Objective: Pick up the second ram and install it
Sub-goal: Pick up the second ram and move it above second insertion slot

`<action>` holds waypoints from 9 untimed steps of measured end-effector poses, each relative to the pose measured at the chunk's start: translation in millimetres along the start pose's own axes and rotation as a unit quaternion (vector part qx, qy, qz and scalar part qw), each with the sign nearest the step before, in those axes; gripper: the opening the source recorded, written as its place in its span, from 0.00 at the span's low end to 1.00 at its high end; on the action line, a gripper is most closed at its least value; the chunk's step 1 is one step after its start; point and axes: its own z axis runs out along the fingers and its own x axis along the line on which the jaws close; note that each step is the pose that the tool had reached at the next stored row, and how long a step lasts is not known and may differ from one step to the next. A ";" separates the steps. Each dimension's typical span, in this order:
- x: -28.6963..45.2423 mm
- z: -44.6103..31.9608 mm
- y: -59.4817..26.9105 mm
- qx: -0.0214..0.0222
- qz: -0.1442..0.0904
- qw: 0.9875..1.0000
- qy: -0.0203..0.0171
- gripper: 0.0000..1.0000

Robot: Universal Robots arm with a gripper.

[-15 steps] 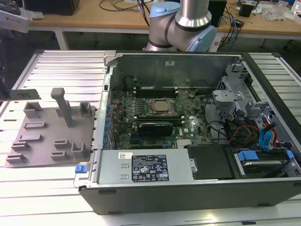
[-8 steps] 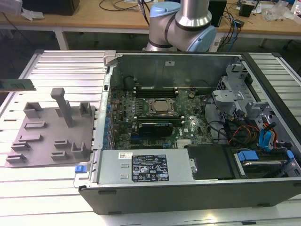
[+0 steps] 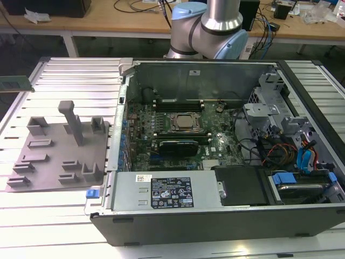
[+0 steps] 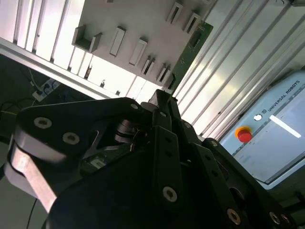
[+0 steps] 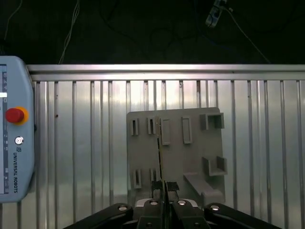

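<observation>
While the grey tray lies flat, the gripper hangs above it, clamped on the second ram, whose thin green edge crosses over the tray's slots in the first wrist view; the open computer case sits just beside the tray, on the exterior view's right.

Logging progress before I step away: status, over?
End effector shut on the memory stick. Stick edge-on over the grey tray. Nothing seen between them.
</observation>
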 end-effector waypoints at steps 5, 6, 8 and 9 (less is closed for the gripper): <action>-0.3 -0.8 -18.4 0.000 0.000 1.000 0.000 0.11; -0.3 -1.1 -28.1 0.000 0.000 1.000 0.000 0.11; -0.4 -1.4 -37.4 -0.001 0.000 1.000 0.000 0.11; -0.6 -1.4 -45.6 -0.001 0.000 1.000 0.000 0.11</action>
